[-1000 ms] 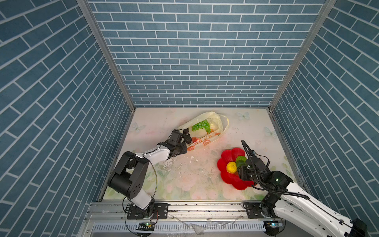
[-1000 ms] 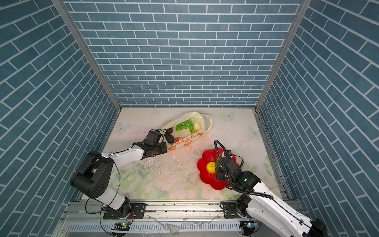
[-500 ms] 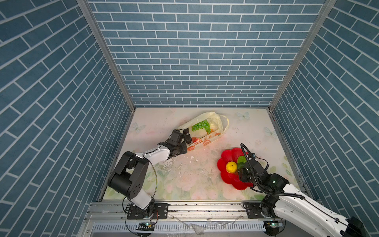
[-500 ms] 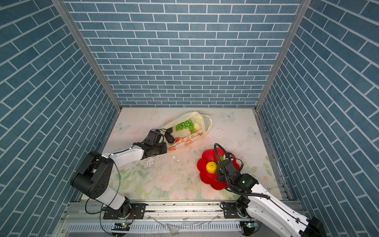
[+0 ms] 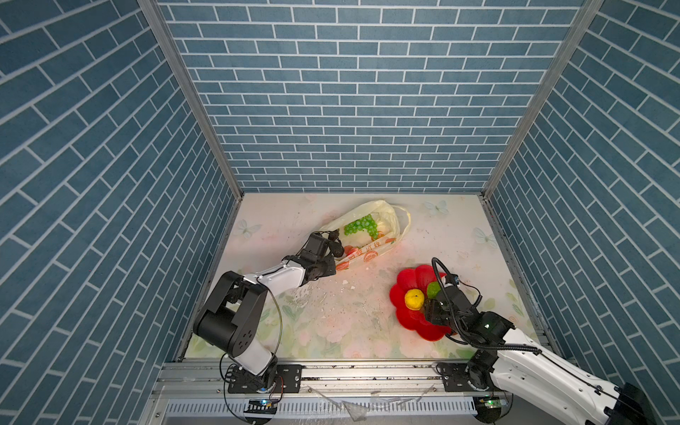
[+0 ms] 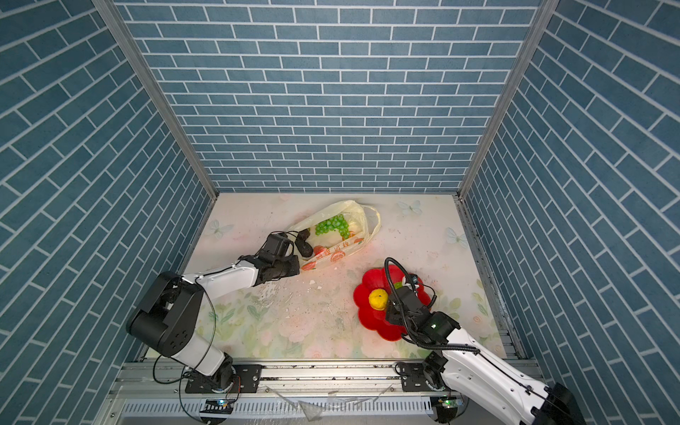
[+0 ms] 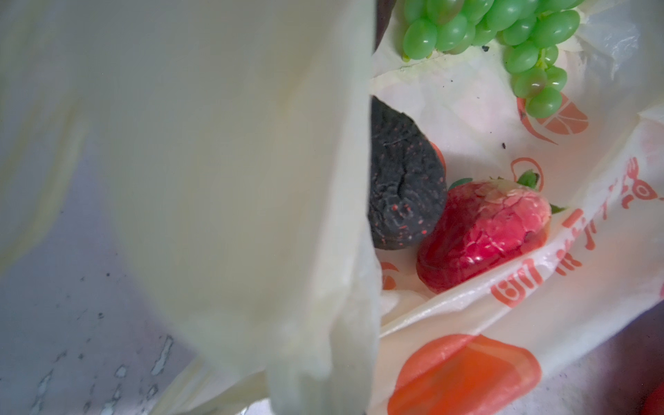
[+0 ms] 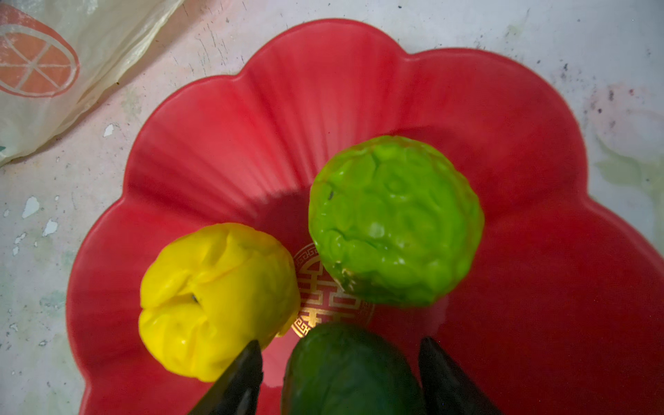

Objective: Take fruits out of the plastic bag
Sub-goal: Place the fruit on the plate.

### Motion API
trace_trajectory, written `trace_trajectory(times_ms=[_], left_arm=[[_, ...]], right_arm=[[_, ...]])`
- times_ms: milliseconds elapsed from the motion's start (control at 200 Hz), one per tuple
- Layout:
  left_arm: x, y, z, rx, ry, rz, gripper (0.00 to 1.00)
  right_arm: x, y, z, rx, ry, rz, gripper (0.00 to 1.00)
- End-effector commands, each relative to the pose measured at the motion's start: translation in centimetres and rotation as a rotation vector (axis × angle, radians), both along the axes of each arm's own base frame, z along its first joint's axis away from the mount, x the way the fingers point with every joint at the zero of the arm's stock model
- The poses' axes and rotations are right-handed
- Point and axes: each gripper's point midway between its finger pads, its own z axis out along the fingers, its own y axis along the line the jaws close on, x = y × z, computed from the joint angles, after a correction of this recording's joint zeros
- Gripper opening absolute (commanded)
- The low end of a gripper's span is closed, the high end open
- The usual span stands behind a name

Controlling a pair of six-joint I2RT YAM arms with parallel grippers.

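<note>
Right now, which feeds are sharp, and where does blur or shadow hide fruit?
Left wrist view: a blurred near fold of the plastic bag fills about half the frame; the strawberry, dark brown fruit and grape bunch beyond it are sharp. Right wrist view: lemon and bumpy green fruit slightly soft, the dark green fruit nearest the lens shadowed. Both top views: even light, sharp.

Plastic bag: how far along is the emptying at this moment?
Done: yellow fruit and bumpy green fruit lie on the red plate. In hand: a dark green fruit sits on the plate between the open right jaws; the left jaws pinch the plastic bag. Remaining: green grapes, strawberry and a dark wrinkled fruit inside the bag.
</note>
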Motion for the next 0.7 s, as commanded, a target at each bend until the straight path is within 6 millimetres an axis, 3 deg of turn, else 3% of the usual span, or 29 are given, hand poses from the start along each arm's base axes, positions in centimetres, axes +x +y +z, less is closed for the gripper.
trace_trajectory(times_ms=[0,360,555,695], left_arm=[[0.2,-0.2,0.2,0.008,-0.002,-0.001,0.11],[0.1,-0.4,0.2,0.001,0.003,-0.006,0.10],[-0.1,-0.3,0.4,-0.005,0.005,-0.004,0.11],[-0.5,-0.3,0.6,-0.013,0.013,-0.005,0.25]], right_arm=[[0.0,-0.6,-0.5,-0.001,-0.007,-0.043,0.70],[0.4,-0.6,1.2,-0.012,-0.026,-0.043,0.70],[2.2,-0.3,5.6,-0.094,-0.075,-0.023,0.70],[4.5,1.4,8.8,-0.162,-0.100,0.037,0.70]])
